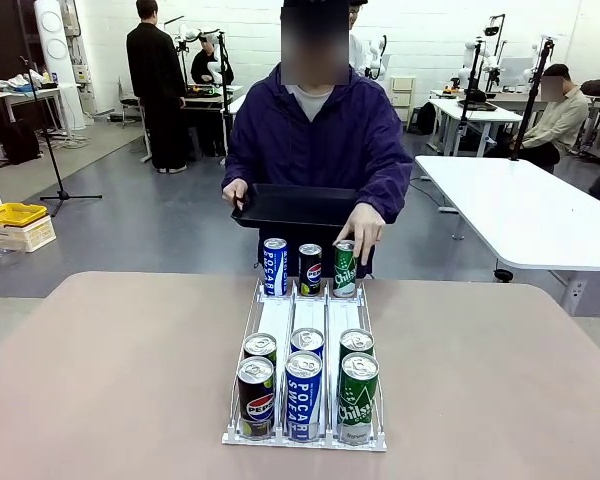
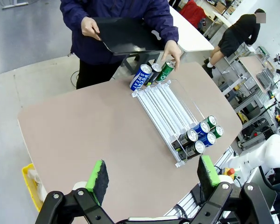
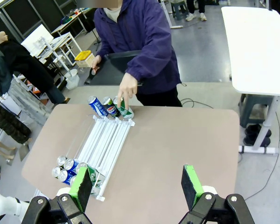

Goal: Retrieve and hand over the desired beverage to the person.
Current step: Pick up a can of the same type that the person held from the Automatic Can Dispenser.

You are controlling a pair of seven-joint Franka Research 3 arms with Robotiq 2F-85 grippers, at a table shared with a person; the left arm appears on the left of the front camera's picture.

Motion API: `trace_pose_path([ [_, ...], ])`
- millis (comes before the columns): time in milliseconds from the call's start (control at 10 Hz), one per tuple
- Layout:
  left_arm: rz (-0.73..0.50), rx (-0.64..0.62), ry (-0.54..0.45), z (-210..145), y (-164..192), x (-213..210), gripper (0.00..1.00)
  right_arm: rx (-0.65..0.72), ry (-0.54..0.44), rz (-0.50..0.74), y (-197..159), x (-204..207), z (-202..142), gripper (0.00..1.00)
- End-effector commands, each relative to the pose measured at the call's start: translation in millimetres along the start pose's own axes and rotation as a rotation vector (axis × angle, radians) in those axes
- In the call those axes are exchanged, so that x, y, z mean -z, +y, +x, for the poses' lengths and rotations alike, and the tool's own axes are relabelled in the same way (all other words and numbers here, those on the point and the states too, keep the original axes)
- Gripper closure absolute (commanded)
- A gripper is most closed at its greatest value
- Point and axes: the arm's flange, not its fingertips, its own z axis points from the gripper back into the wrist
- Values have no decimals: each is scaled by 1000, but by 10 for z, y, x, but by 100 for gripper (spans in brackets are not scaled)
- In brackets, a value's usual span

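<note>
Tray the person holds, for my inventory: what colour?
The tray is black; front view shows it best.

The person (image 1: 315, 140) holds a black tray (image 1: 295, 205), one hand (image 1: 363, 232) on the green can (image 1: 345, 268) at the rack's (image 1: 276, 330) far end.

table (image 1: 100, 380) flanks bare | rack (image 1: 276, 330) mid-table (cans (image 1: 305, 385) both ends) | person's hand (image 1: 363, 228) at far cans

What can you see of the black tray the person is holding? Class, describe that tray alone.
The black tray is shallow and rectangular with a low raised rim, and looks like smooth plastic. The person holds it roughly level at waist height, just beyond the table's far edge, above the three far cans. One hand grips its end rim; the other arm's sleeve crosses the opposite end. Seen from the left wrist view, nothing seems to lie in it.
</note>
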Motion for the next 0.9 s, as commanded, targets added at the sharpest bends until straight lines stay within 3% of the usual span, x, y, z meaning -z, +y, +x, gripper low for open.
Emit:
trace_pose_path([
  [0, -13, 20, -9, 11, 8, -12, 0, -1, -10, 14, -20, 22, 19, 0],
  [800, -13, 20, -9, 11, 8, -12, 0, 0, 0, 0, 0, 0, 0, 0],
])
